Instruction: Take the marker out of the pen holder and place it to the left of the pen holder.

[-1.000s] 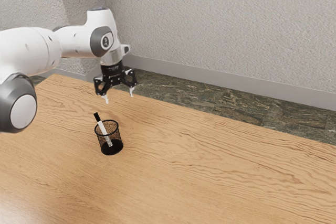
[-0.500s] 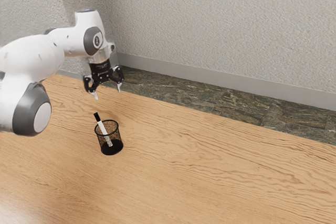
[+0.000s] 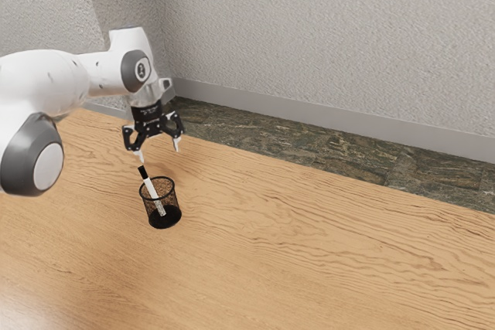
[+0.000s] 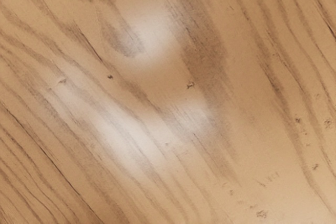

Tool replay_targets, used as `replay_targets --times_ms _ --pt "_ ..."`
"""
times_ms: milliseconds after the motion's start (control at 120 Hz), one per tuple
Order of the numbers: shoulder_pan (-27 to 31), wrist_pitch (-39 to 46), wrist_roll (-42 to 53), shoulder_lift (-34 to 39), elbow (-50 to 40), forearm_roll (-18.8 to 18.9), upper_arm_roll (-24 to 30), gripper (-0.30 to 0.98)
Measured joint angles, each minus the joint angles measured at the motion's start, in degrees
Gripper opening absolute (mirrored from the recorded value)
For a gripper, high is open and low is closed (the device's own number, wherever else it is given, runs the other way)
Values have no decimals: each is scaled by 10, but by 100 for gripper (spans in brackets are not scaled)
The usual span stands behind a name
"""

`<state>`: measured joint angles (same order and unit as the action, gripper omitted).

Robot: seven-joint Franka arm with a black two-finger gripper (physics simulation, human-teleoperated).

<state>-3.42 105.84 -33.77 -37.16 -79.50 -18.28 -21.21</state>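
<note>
Marker (image 3: 150,186) in the black mesh pen holder (image 3: 166,220), capped end sticking out, tilted toward the exterior view's left.
Gripper (image 3: 158,152) empty, fingers spread, over the wood-grain tabletop (image 3: 309,245); one fingertip near the black cap in the exterior view, depth gap unclear. Holder's mesh wall and rim ring the marker's lower part. Textured wall (image 3: 325,44), grey baseboard (image 3: 309,110), dark stone-look floor (image 3: 309,144) past the table edge.

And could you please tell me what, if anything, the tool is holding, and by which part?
Nothing is held: the tool is open, and the marker leans in the holder.
</note>
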Motion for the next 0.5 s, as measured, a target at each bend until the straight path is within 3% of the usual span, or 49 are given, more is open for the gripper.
replay_targets --times_ms 242,500 --pt "-1 28 11 37 -64 8 -24 69" --pt "-16 79 18 100 -163 8 -7 69"
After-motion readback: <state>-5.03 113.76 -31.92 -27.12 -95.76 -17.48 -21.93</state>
